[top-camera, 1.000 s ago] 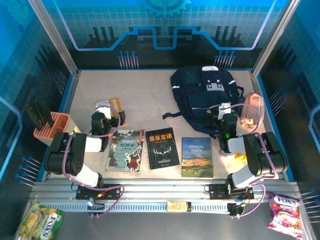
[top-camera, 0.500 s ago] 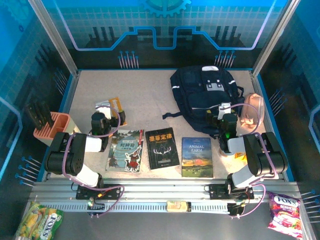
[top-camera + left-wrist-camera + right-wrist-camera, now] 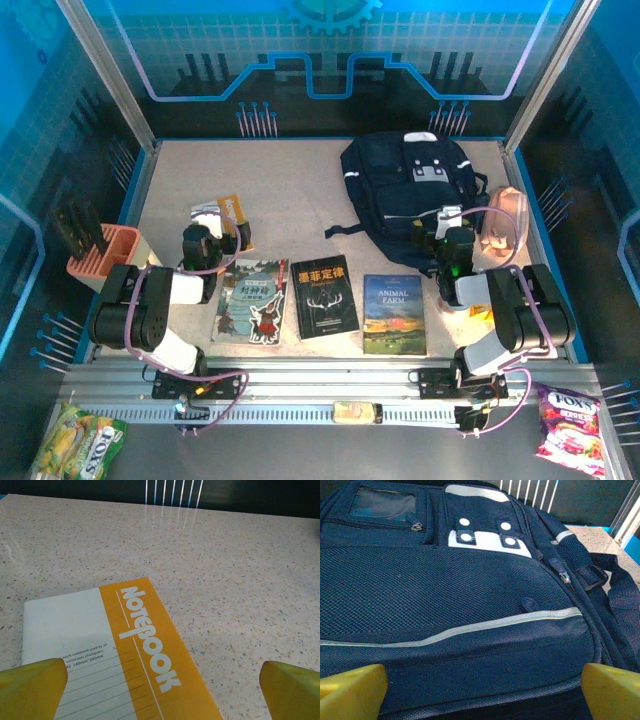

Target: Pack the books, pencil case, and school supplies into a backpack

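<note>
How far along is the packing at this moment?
Done: nothing; the backpack lies flat, zips apparently shut. In hand: nothing gripped; the left end effector hangs open over the orange notebook, the right end effector open at the backpack. Left: three books in a row on the table, notebook, and pencil case beside the backpack.

Navy backpack [image 3: 455,610] (zipped) between tool [image 3: 480,690] tips
</note>
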